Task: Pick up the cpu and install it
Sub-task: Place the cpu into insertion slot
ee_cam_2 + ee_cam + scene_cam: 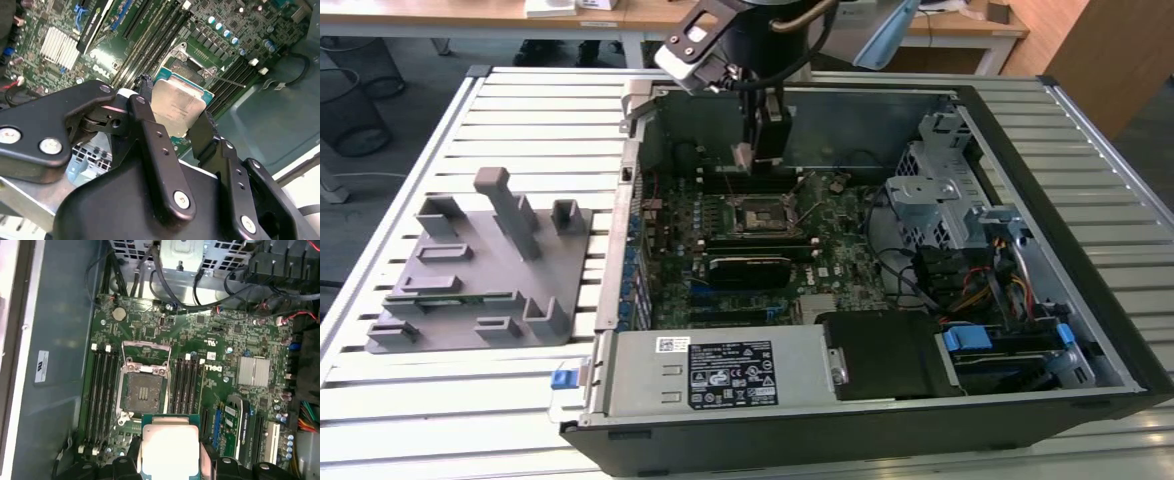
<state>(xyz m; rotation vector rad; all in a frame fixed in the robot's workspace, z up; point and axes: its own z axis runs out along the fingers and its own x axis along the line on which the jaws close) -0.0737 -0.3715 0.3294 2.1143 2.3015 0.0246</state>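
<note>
Exterior view: gripper [744, 152] hangs inside the open computer case [881, 115].
Jaws: clamped on the cpu [176, 107], gripping opposite edges.
Position: held in the air above the motherboard [220, 340], near the empty socket [142, 392], not seated.

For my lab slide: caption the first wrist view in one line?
The gripper holds the square, silvery-grey metal-topped cpu over the green motherboard, not yet in its open black socket.

The worktop [467, 400] is a pale metal surface of parallel slats. Past its edge on the exterior view's left lies grey-blue floor [354, 225] carrying black wire-mesh bins [350, 120] (one partly cropped). Wooden-topped desks [454, 12] with white legs stand beyond the far edge. A wooden panel [1107, 50] rises past the far corner on the exterior view's right.
</note>
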